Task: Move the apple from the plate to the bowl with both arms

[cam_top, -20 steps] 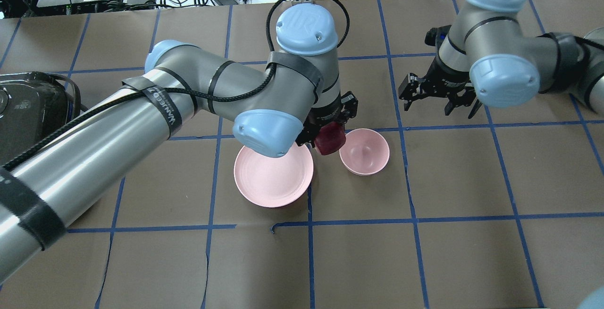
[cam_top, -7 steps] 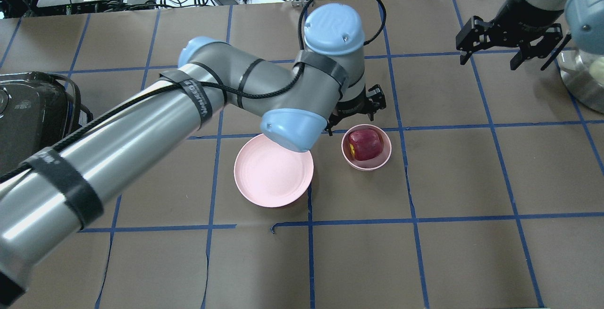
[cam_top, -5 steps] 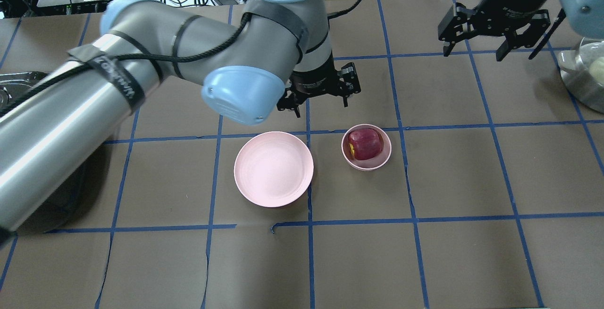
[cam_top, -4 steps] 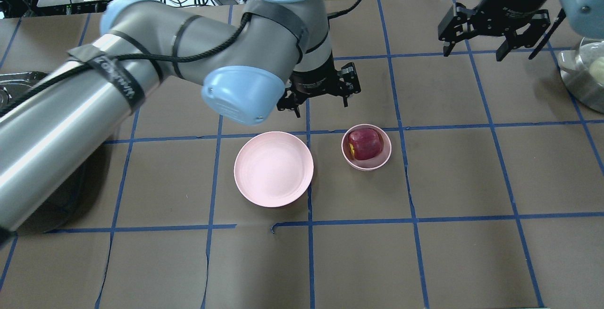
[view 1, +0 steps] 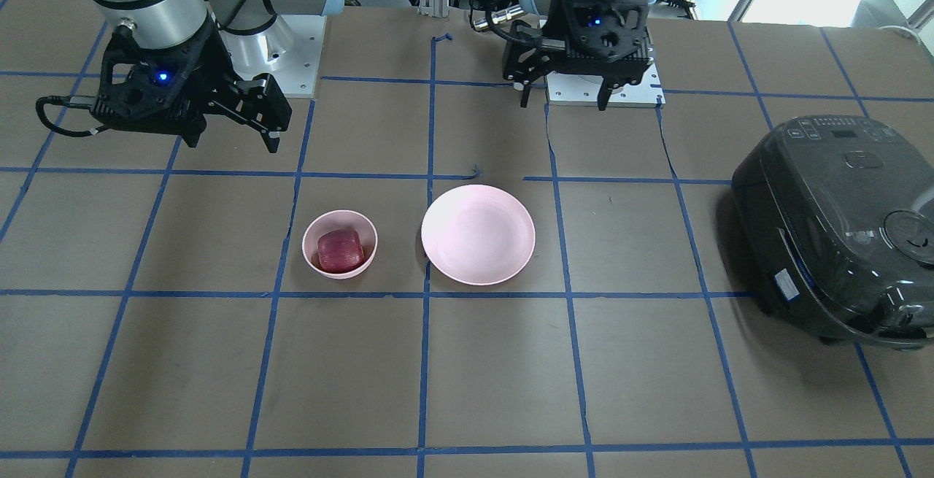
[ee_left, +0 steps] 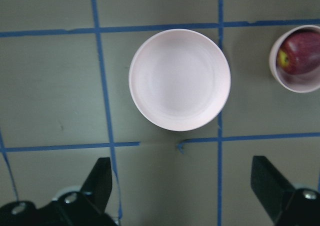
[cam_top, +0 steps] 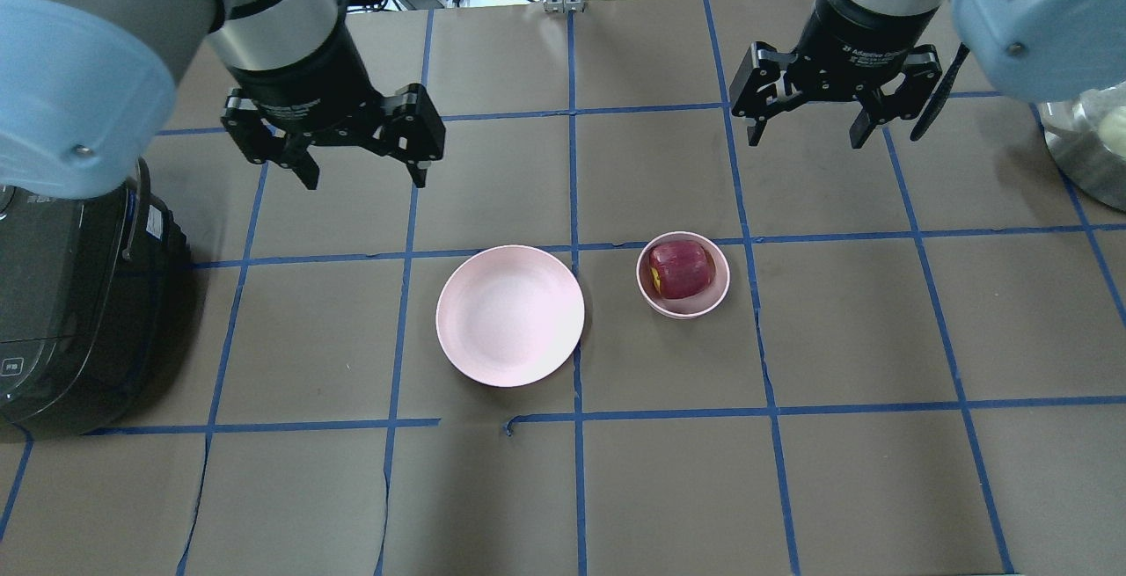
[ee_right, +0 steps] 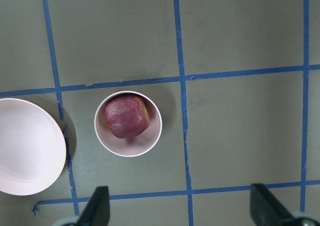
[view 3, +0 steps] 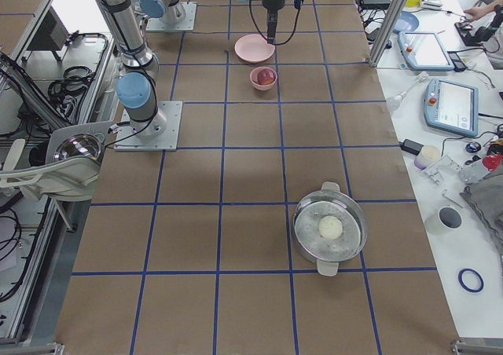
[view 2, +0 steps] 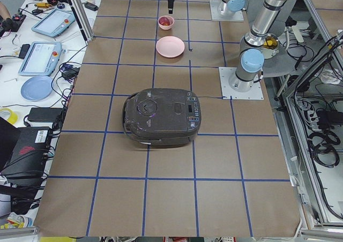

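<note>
The dark red apple lies in the small deep pink bowl, right of the wide pink plate, which holds nothing. My left gripper is open and empty, raised above the table behind and left of the plate. My right gripper is open and empty, raised behind and right of the bowl. In the front-facing view the apple sits in the bowl, beside the plate. The left wrist view shows plate and apple; the right wrist view shows the apple in the bowl.
A black rice cooker stands at the table's left edge, also seen in the front-facing view. A steel pot with a pale round item sits at the far right. Cables and devices lie beyond the table's back edge.
The left gripper let the apple go into the bowl, then rose and moved back and left, off the plate. The right gripper swung up, then back toward the bowl's far side.
</note>
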